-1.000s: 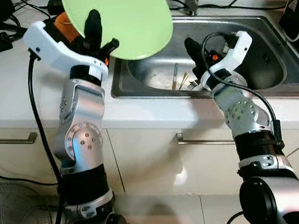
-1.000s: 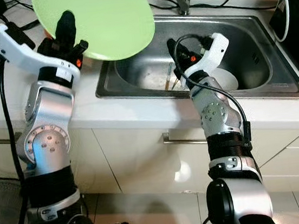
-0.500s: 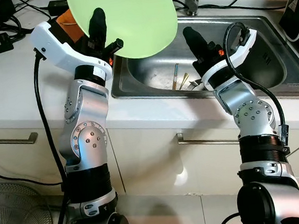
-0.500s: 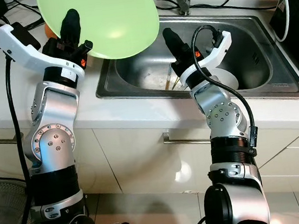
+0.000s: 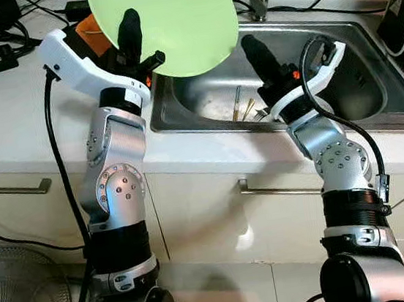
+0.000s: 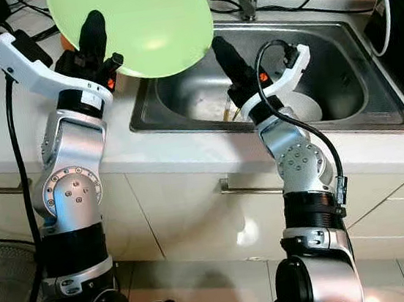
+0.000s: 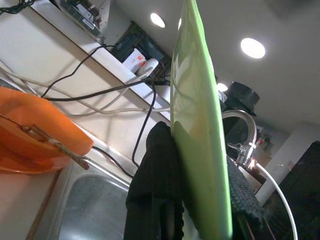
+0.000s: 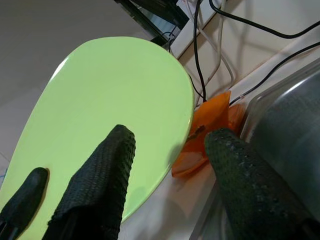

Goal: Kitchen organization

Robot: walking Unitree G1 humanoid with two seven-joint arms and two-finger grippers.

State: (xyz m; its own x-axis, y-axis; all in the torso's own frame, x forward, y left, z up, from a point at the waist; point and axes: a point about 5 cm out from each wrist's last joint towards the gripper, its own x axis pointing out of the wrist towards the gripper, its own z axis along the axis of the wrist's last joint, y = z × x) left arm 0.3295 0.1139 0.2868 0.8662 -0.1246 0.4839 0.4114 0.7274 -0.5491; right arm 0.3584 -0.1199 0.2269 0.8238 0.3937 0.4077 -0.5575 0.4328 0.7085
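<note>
Left eye view: I am seeing one round, glossy green plate point(image 5: 164, 23) pinched at its rim by my left gripper point(image 5: 132, 47), raised over the white counter point(image 5: 7, 123) beside one steel sink point(image 5: 374, 111).
Right eye view: my right gripper point(image 6: 224, 54) is reaching above the basin, fingers spread, holding nothing.
Left wrist view: the plate is showing edge-on, clamped between two textured fingers point(image 7: 155, 165); one orange dish point(image 7: 35, 135) is lying beside the sink.
Right wrist view: cables point(image 8: 200, 40) are trailing along the wall.
</note>
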